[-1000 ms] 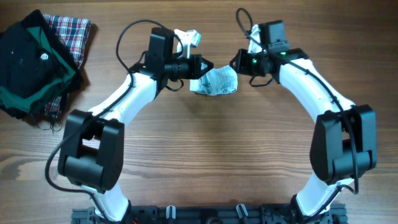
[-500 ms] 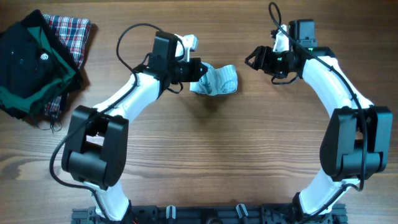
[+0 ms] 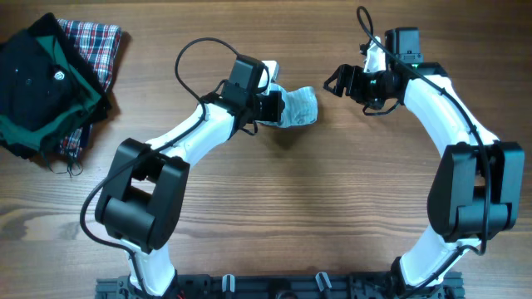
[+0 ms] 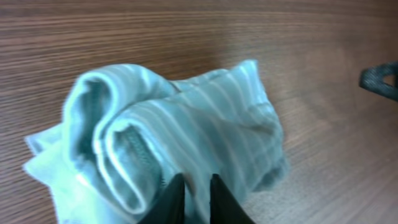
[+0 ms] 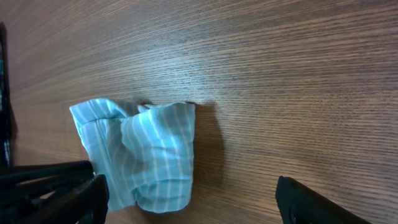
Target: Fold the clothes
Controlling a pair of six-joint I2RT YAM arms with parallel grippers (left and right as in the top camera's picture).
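Note:
The clothes [image 3: 299, 106] are one small pale-blue striped garment, bunched into a loose roll on the wooden table; it also shows in the left wrist view [image 4: 186, 124] and the right wrist view [image 5: 149, 155]. My left gripper [image 3: 278, 106] is at the garment's left edge. Its dark fingers [image 4: 171, 202] stand almost together with nothing between them, and the left gripper [image 4: 194, 190] is starting to open over the cloth. My right gripper [image 3: 337, 80] hangs apart from the garment, to its right. Its jaws stand wide, and nothing is between them in the right wrist view [image 5: 191, 186].
A black-and-green garment [image 3: 41, 79] lies piled on a red plaid cloth [image 3: 100, 41] at the table's far left corner. Both arms curve in from the front edge, and their cables loop above the wrists.
My right gripper let go of the garment, opened wide and drew back to the right. My left gripper moved down toward the garment's edge.

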